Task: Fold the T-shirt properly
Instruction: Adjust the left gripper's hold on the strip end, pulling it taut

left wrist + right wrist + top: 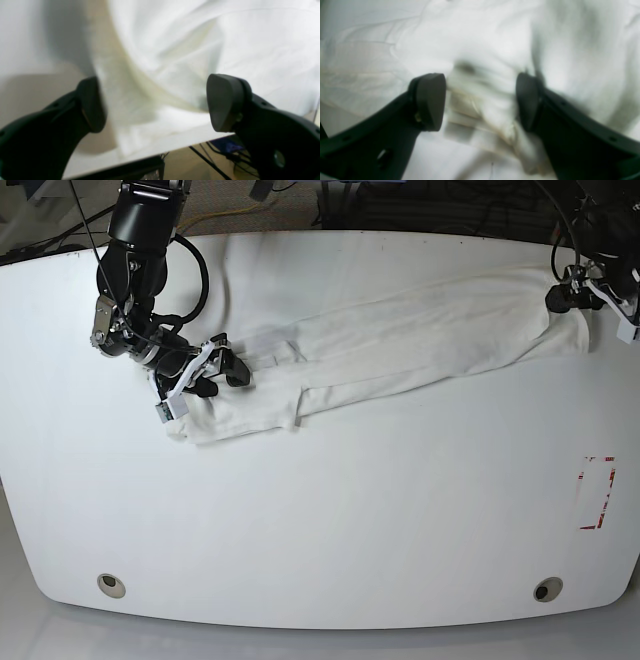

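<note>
The right gripper (pixel 215 370) is open around a bunched bit of the T-shirt (pixel 400 340), at ten o'clock on the table (pixel 320 530). The left gripper (pixel 560 292) is open too, holding nothing, at two o'clock. A pinch might grab too many layers and mess the fold.
</note>
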